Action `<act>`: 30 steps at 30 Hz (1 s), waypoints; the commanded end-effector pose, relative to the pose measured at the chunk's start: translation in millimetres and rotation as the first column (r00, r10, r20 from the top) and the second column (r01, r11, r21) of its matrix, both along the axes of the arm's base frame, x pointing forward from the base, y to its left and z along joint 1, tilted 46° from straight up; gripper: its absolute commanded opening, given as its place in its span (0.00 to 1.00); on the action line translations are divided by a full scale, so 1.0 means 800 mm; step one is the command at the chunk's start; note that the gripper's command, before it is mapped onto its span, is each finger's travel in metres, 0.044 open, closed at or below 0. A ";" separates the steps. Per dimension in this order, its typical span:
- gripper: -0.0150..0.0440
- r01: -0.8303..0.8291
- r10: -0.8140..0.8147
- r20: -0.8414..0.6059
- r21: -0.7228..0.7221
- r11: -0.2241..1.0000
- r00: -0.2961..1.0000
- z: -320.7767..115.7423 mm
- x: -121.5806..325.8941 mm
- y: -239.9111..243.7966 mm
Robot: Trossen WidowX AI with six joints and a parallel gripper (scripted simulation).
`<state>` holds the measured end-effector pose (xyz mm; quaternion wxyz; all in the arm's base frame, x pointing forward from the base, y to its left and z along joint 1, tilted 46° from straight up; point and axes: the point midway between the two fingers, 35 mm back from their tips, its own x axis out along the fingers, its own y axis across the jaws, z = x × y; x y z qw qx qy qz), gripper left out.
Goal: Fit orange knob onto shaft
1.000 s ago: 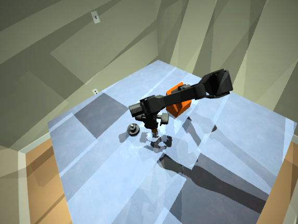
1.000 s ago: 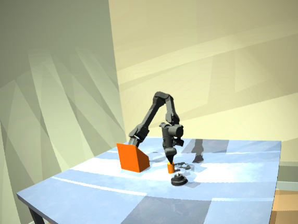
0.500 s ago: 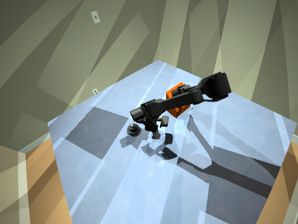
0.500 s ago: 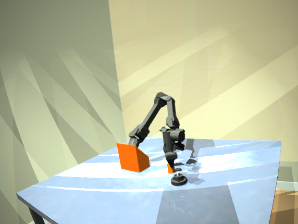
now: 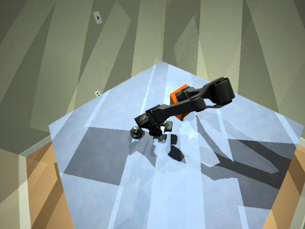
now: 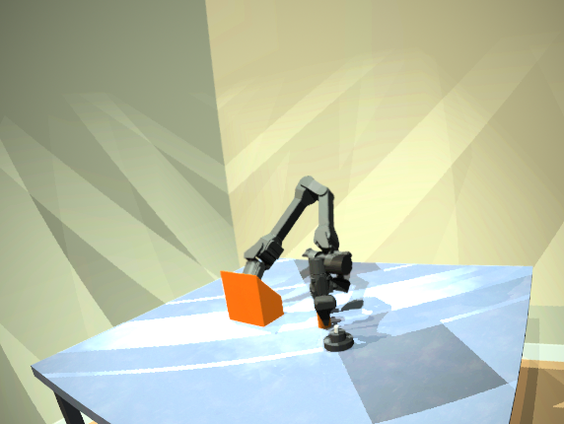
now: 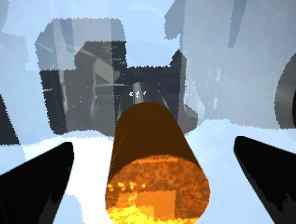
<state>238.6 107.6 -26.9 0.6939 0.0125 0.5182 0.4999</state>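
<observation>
The orange knob is an upright cylinder on the table; its underside is hidden. My gripper is open and lowered around the knob. In the wrist view the fingers stand on either side of it, with a gap on each side. In the top view the arm hides the knob. The dark round pedestal stands close to the gripper, with the short silver shaft upright at its centre. In the wrist view only part of the pedestal shows at the right edge. The shaft's flat side cannot be made out.
A large orange block with a sloped side stands near the arm's base. The arm reaches over the pale blue table. Hard shadows and bright bands cross the table.
</observation>
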 end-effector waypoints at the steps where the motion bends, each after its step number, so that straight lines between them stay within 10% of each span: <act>1: 1.00 0.000 0.000 -0.011 0.006 1.000 1.000 -0.006 -0.004 0.007; 7: 1.00 0.000 0.000 -0.012 0.008 1.000 1.000 -0.012 -0.006 0.014; 17: 0.56 0.000 0.000 -0.012 0.008 1.000 1.000 -0.012 -0.006 0.014; 30: 0.25 0.002 -0.002 -0.010 -0.002 1.000 1.000 0.008 0.004 -0.006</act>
